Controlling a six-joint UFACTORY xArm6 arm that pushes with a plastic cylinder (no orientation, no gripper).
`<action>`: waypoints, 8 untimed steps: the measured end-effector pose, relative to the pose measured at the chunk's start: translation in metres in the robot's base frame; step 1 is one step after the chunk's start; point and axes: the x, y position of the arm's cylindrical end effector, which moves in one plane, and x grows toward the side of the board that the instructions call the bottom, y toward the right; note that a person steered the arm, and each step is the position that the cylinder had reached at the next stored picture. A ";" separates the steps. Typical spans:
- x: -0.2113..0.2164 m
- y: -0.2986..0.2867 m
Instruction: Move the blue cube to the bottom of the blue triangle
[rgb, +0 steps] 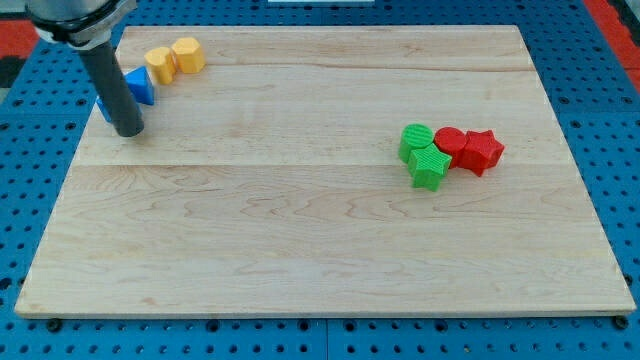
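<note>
The rod stands near the worktop's (300, 230) far-left corner, its tip (130, 131) planted on the wood just toward the near edge from a cluster of blue. Right behind the rod a sliver of blue shows at its left side, probably the blue cube (101, 108), though the rod hides most of it; the blue triangle (141, 85) sits touching or just beside the rod on its right. Two yellow blocks (175, 58) lie close together just beyond the triangle, nearer the far edge. The arm carries no pincer, only this rod, so nothing is gripped; blocks move by pushing alone. The tip's spot suggests it is working the cube round toward the triangle's near side. Two green blocks (423, 153) and two red blocks (471, 149) huddle well apart toward the right edge, out of play.
</note>
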 end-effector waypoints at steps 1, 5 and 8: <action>-0.012 -0.032; -0.004 -0.007; -0.078 0.001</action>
